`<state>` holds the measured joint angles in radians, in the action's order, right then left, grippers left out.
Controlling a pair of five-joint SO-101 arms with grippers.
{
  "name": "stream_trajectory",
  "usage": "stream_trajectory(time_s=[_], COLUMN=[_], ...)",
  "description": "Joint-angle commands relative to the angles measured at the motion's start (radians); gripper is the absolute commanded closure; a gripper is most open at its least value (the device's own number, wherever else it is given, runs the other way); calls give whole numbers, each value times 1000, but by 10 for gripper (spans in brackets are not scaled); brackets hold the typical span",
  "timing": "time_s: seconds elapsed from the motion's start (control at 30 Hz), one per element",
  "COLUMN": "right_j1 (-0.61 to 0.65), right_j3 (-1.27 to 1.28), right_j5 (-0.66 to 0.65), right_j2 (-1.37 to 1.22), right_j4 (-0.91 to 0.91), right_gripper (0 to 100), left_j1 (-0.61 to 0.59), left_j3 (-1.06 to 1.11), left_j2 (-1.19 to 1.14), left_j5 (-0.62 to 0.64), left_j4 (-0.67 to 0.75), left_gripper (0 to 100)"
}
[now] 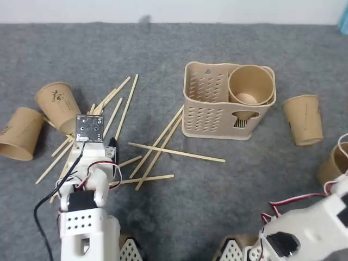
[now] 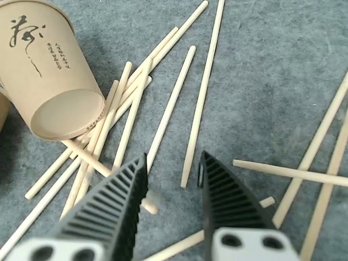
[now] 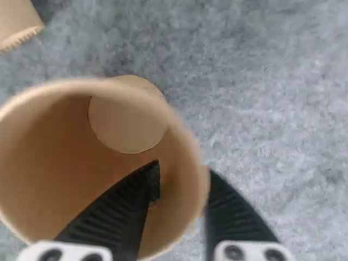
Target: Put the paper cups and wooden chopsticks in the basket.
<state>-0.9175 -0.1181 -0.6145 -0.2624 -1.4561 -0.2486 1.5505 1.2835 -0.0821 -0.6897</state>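
The left claw [image 2: 173, 160] is open and has nothing in it. Its two fingers [image 2: 117, 201] are black and hard, with little ridges like steps. Thin wooden chopsticks [image 2: 171, 106] lie right under it and all around it. They are pale, smooth and straight, and they cross over each other in a messy pile. One stick's end shows in the gap between the fingers. Just beside this claw, a brown paper cup with dark writing [image 2: 49, 70] lies on its side on some sticks, with its round flat bottom turned toward the claw. Everything lies on a fuzzy grey carpet [image 2: 272, 81].

The right claw [image 3: 184, 174] is open too. It sits over the rim of a plain cup [image 3: 65, 179], with one black finger inside, the other outside, and the thin paper wall between them. The inside finger does not press the wall. This cup is smooth and tan inside. Its near rim is cut off, so I cannot tell if it stands straight or leans. Far past this claw, a corner of another cup [image 3: 16, 22] pokes in, mostly cut off.

The basket [image 1: 206, 117] stands well ahead of both claws. It is beige plastic, boxy with round corners, and has rows of slots. An upright cup [image 1: 255, 76] stands in the half nearer the right claw.
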Motion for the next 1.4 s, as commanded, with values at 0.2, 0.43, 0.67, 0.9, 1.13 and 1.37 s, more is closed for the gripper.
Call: stream_trajectory(time_s=[0.2, 0.43, 0.67, 0.9, 1.13, 1.37], right_j1=[-48, -67, -71, 13, 205, 259], right_j3=[-411, -500, -373, -66, 167, 264], right_j5=[14, 20, 20, 11, -112, -138], right_j2=[7, 41, 185, 466, 529, 526], right_j4=[-251, -340, -341, -331, -257, -58], right_gripper=[801, 943, 991, 990, 934, 812], left_j1=[-5, -5, -5, -5, -5, -5], left_j3=[-7, -7, -7, -7, -7, -7], left_j2=[14, 14, 14, 14, 14, 14], left_j5=[-11, -11, -11, -11, -11, -11], left_j4=[-6, -6, -6, -6, -6, -6], left_gripper=[859, 859, 859, 859, 859, 859])
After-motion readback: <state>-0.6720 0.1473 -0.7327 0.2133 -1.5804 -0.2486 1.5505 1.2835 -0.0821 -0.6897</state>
